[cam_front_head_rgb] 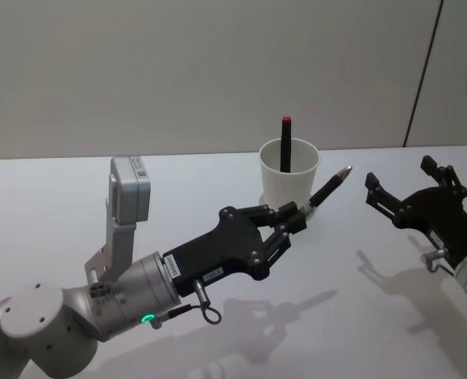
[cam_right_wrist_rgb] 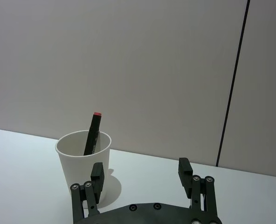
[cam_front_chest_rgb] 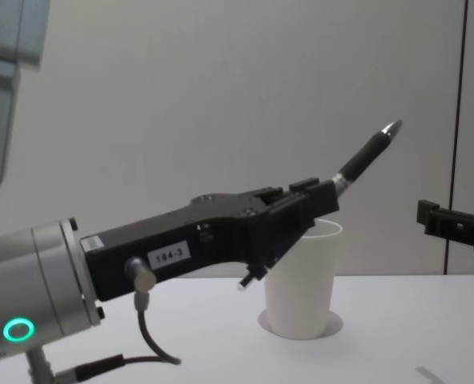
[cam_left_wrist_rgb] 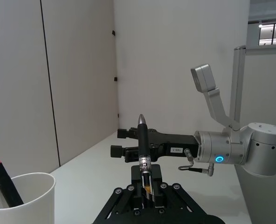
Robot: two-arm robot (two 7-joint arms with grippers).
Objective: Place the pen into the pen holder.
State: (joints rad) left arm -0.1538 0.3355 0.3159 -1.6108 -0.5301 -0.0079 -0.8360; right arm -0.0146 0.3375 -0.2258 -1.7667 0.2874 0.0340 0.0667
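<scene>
Left end effector (cam_front_head_rgb: 297, 215) grips the pen (cam_front_head_rgb: 330, 188) by its tail, tip angled up just beside the pen holder (cam_front_head_rgb: 290, 188), likely to swing it over the rim, while the right end effector (cam_front_head_rgb: 401, 178) hangs wide open near the holder.

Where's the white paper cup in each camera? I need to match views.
Head view: paper cup upper centre-right, beyond the left gripper.
Chest view: paper cup lower centre-right, behind that gripper.
Left wrist view: paper cup beside the held pen.
Right wrist view: paper cup beyond the open right gripper.
Shared landmark: red-capped marker standing in it.
</scene>
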